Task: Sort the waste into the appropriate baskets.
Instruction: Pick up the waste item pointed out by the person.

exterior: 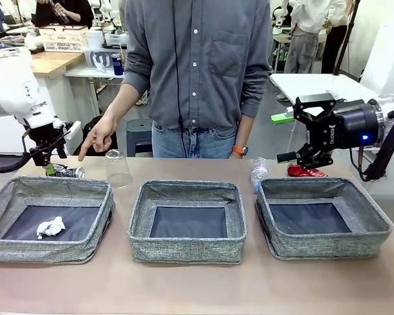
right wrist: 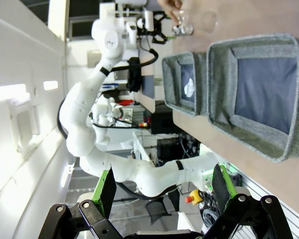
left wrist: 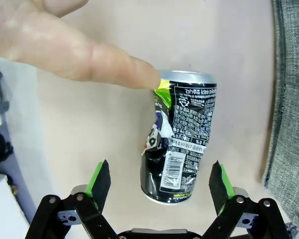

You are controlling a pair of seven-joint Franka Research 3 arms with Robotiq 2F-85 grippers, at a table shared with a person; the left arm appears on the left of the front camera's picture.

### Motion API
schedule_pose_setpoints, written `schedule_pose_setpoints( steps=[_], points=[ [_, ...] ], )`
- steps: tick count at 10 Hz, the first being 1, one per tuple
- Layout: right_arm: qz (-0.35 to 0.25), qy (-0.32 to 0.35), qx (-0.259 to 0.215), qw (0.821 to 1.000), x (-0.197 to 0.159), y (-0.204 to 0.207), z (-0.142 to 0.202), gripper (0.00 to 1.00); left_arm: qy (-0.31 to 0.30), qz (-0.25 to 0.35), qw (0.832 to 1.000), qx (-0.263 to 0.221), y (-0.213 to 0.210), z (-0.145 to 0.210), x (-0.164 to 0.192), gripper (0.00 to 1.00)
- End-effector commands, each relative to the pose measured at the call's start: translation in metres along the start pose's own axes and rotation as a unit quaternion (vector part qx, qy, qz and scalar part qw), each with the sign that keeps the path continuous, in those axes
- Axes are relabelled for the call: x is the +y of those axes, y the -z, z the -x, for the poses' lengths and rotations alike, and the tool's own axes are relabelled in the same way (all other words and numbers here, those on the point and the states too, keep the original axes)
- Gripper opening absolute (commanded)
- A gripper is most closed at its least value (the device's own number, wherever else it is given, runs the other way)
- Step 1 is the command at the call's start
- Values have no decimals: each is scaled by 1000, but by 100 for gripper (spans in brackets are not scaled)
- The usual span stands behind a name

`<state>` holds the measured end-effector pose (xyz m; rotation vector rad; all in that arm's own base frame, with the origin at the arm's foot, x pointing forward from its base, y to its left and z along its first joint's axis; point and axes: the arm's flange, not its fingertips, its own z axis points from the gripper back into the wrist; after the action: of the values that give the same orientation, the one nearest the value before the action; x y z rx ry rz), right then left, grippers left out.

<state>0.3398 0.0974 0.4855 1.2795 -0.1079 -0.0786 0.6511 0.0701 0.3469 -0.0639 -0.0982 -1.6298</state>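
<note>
**Left gripper** [exterior: 49, 154]: positioned low over the far-left part of the worktop [exterior: 197, 282], at 12 o'clock from the left basket [exterior: 52, 190]. The jaws stand fully apart and hold nothing. In the left wrist view, the left gripper [left wrist: 159, 179] brackets the dark can [left wrist: 179, 139], one green pad on each side, with a gap on both sides.

**Dark can** [exterior: 65, 172]: dented, lying on its side on the worktop, just beyond the left basket's far rim. The person's hand [exterior: 98, 136] points down at it. In the left wrist view, the index finger [left wrist: 109, 67] meets the can's top end.

**Right gripper** [exterior: 301, 131]: raised above the worktop at 12 o'clock from the right basket [exterior: 322, 187], turned sideways. The jaws stand fully apart and hold nothing.

**Other waste:**
- The red can [exterior: 305, 172] lies below the right gripper, just behind the right basket's far rim.
- The bottle [exterior: 259, 172] sits at the far end of the gap between the middle basket [exterior: 187, 190] and the right basket.
- The cup [exterior: 118, 168] stands upside down at 11 o'clock from the middle basket.
- The tissue [exterior: 50, 228] lies on the left basket's dark floor.
</note>
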Motion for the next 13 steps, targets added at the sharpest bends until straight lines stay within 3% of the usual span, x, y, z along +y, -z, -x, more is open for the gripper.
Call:
schedule_pose_setpoints(
  steps=[1, 13],
  points=[
    [-13, 7, -3, 1000, 4, 1, -1, 100, 20, -5, 1000, -16, 3, 4, 9, 100],
    [-13, 7, -3, 1000, 4, 1, -1, 100, 50, 2, 999, -21, 29, -2, 22, 100]
  ],
)
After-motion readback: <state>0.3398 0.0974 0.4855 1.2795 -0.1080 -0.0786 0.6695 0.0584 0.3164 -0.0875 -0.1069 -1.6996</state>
